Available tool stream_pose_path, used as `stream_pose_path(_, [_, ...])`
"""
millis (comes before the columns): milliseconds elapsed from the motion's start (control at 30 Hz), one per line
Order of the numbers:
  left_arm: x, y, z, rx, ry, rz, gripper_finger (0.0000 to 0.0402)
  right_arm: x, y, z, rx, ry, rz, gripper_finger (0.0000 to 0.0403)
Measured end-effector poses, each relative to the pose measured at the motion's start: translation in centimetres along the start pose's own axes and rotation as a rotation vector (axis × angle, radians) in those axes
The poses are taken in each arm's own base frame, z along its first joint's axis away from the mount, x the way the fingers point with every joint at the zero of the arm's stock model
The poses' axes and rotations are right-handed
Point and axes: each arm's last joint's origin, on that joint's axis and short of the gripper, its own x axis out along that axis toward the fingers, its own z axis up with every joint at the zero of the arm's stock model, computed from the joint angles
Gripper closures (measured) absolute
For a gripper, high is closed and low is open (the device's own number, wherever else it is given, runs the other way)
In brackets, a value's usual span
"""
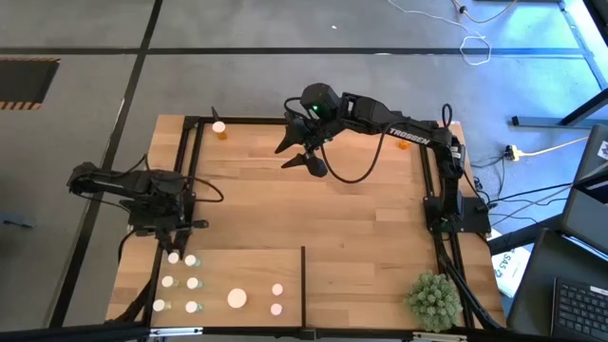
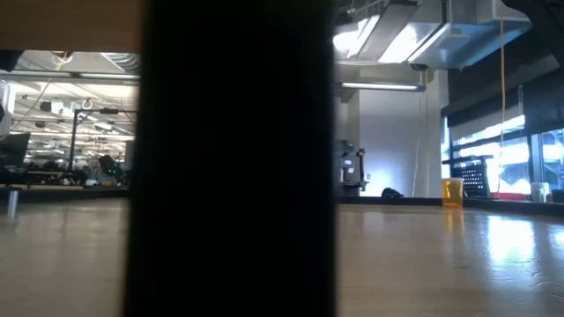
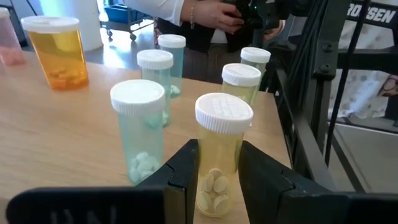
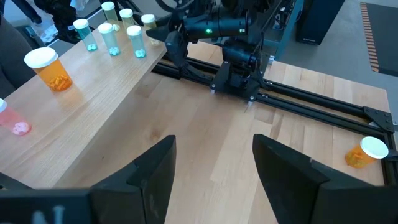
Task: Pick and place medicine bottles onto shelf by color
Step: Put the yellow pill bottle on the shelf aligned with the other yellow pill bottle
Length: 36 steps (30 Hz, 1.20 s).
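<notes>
The left gripper (image 3: 216,177) has its fingers closed on a pale yellow-green medicine bottle with a white cap (image 3: 221,149), standing at the far-left corner of the smooth light-wood shelf (image 1: 256,271). It looks to me like a placing step: keep the bottle upright and free the fingers slowly, since a teal-tinted capped bottle (image 3: 140,130) stands just beside and the shelf edge is close. The right gripper (image 1: 306,152) hangs with fingers apart over the open planked tabletop (image 1: 370,218), far from an orange bottle (image 1: 219,129).
</notes>
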Motion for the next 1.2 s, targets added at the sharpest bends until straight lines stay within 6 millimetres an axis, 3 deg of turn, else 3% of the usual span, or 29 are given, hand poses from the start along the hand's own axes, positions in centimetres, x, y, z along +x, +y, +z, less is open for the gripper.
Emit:
stream_pose_path(767, [0.02, 0.00, -0.03, -0.067, -0.003, -0.008, 0.0312, -0.01, -0.01, 0.00, 0.000, 0.000, 0.000, 0.0186])
stream_pose_path(1200, [0.02, 0.00, -0.03, -0.077, -0.004, -0.008, 0.0253, 0.00, -0.01, -0.01, 0.000, 0.000, 0.000, 0.0186])
